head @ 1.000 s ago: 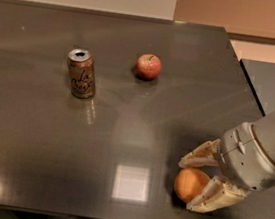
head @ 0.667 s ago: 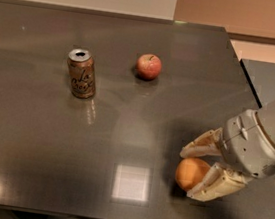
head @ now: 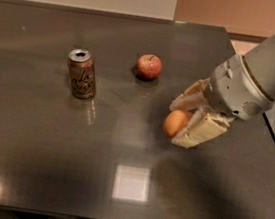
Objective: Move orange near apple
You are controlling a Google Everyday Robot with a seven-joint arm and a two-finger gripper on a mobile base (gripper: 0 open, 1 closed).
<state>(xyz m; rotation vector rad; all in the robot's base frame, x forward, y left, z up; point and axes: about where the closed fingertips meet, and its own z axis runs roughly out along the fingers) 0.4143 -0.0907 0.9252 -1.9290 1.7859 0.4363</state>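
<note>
The orange (head: 174, 122) is a smooth round fruit held between the two pale fingers of my gripper (head: 180, 123), which is shut on it right of the table's middle. It looks lifted a little above the dark table (head: 45, 160). The apple (head: 148, 66) is small, red with a short stem, and sits on the table up and to the left of the orange, a short gap away. My grey arm comes in from the upper right.
A brown drink can (head: 82, 73) stands upright to the left of the apple. The table's right edge (head: 274, 144) runs close behind my arm. A bright square reflection lies on the table in front.
My gripper has carried the orange from near the table's front right up and to the left, closer to the apple. The apple and the can have not moved.
</note>
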